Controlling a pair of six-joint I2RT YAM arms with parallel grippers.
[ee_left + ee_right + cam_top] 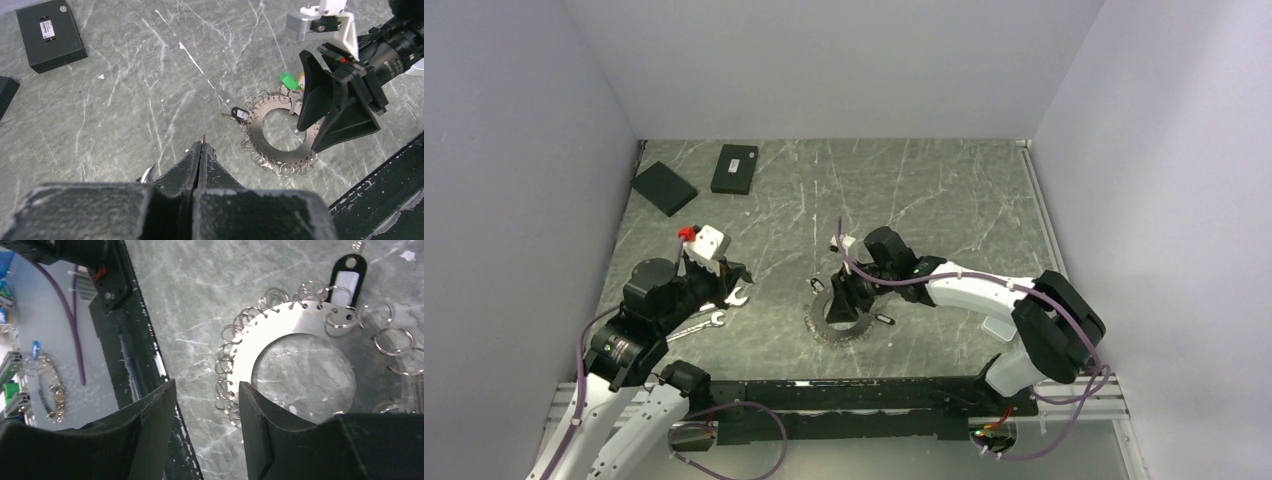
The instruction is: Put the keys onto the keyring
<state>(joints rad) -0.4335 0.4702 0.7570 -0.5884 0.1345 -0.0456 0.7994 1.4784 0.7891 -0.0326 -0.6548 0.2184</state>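
Top view: the keyring (836,326) is lying flat on the table (944,200) near its front edge. The right end effector (849,295) is hanging just over it, and the left end effector (732,278) is sitting well apart by the wrenches (714,312).

Left wrist view: the left end effector's fingers (197,160) are pressing fully together.

Right wrist view: the right end effector is standing partly spread, gripping nothing, at the keyring's rim.

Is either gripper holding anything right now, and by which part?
Right gripper stands open over the keyring, empty. Left gripper is shut; a tiny sliver pokes from its tips, unidentifiable.
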